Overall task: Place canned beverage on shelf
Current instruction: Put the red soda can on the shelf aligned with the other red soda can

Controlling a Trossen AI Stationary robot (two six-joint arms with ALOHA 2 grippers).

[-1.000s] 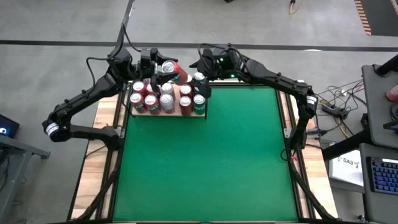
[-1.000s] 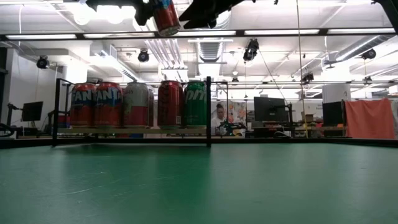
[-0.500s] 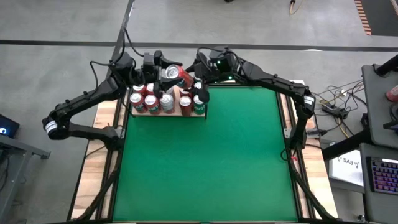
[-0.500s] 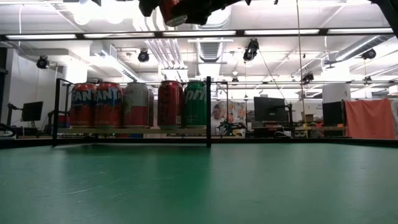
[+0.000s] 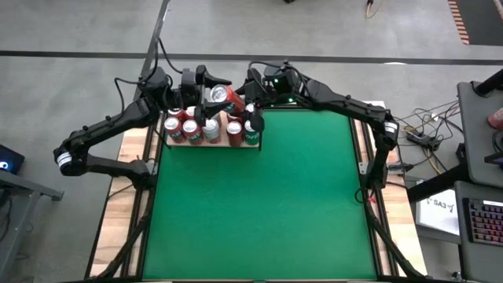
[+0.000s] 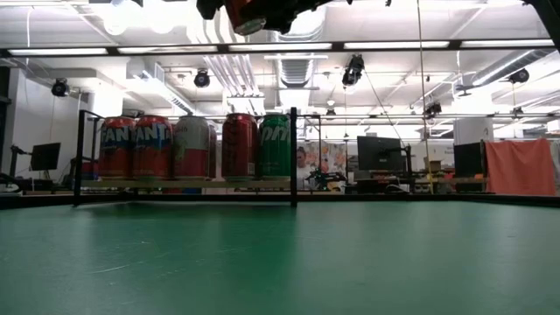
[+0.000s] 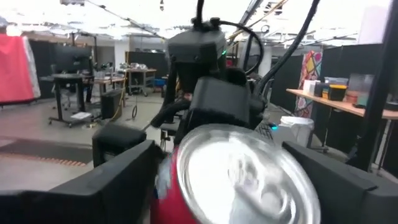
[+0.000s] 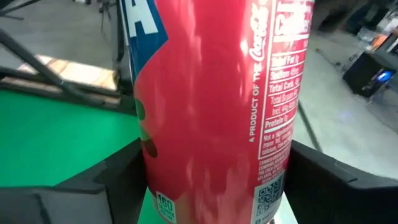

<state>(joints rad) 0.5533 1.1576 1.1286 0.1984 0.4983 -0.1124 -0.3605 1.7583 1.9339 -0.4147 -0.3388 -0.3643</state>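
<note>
A red beverage can (image 5: 225, 97) hangs tilted above the shelf (image 5: 212, 145), its silver top (image 7: 245, 171) facing my left gripper (image 5: 207, 90). That gripper is open, with a finger on either side of the can's top end; whether they touch it I cannot tell. My right gripper (image 5: 240, 99) reaches in from the far right and is shut on the can. The shelf, a pale wood panel (image 6: 188, 182) with black rods (image 6: 293, 157), carries several upright cans (image 6: 153, 147). My right gripper pinches the can's side wall near its bottom end (image 8: 273, 186) between its two fingers (image 8: 115, 180). The fingers come roughly level from the table's far right and lie across the can. The can is lifted clear above the shelf, tilted, top toward the left gripper.
The shelf stands at the far left of the green felt (image 5: 259, 204), filled with red cans and green cans (image 5: 251, 135). The felt in front of the shelf and toward the right is open. Wooden side strips (image 5: 130, 196) flank the felt.
My left gripper has swung toward the table's right with the can, bringing it up against the right gripper. The can now sits a little higher and farther right above the shelf.
</note>
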